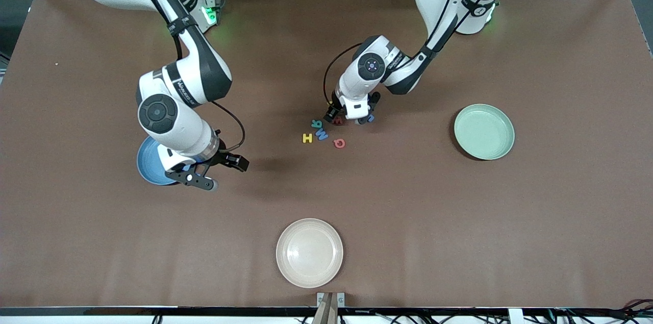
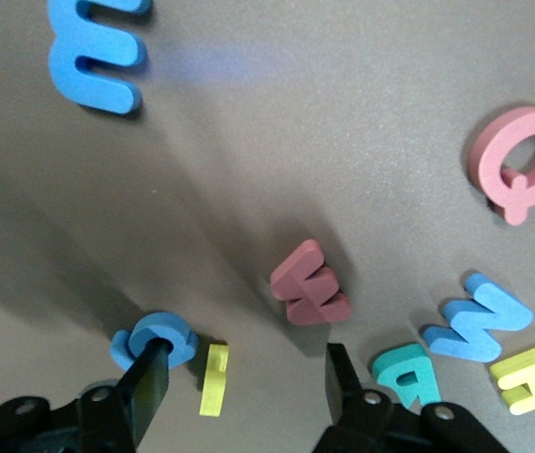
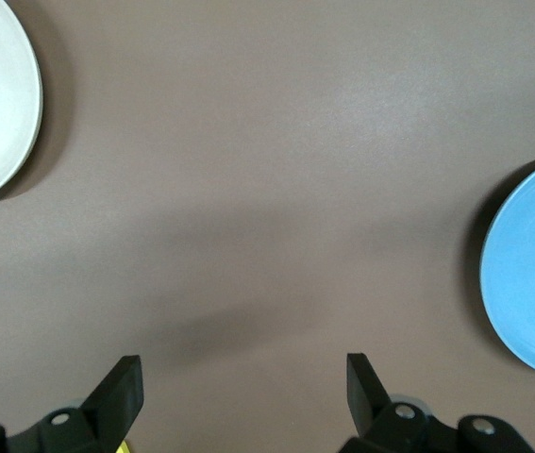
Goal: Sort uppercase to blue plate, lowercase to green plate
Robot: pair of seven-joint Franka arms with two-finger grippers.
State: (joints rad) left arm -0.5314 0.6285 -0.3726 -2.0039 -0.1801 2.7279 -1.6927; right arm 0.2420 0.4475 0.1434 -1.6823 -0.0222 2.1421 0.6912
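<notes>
Since no letter has been sorted yet, the blue plate (image 1: 148,163) and green plate (image 1: 483,131) sit bare at the table's (image 1: 459,237) two ends. Waiting, the right gripper (image 1: 217,171) hangs beside the blue plate, jaws spread. Low over the letters mid-table, the left gripper (image 2: 243,377) has spread jaws around the yellow hook (image 2: 213,379), beside the g (image 2: 154,340) and w (image 2: 310,286).

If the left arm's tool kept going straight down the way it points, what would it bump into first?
Probably the small yellow hooked piece lying between the left tool's open fingers, with the blue g right at one fingertip. Depth is hard to judge, so the g could be touched first.
</notes>
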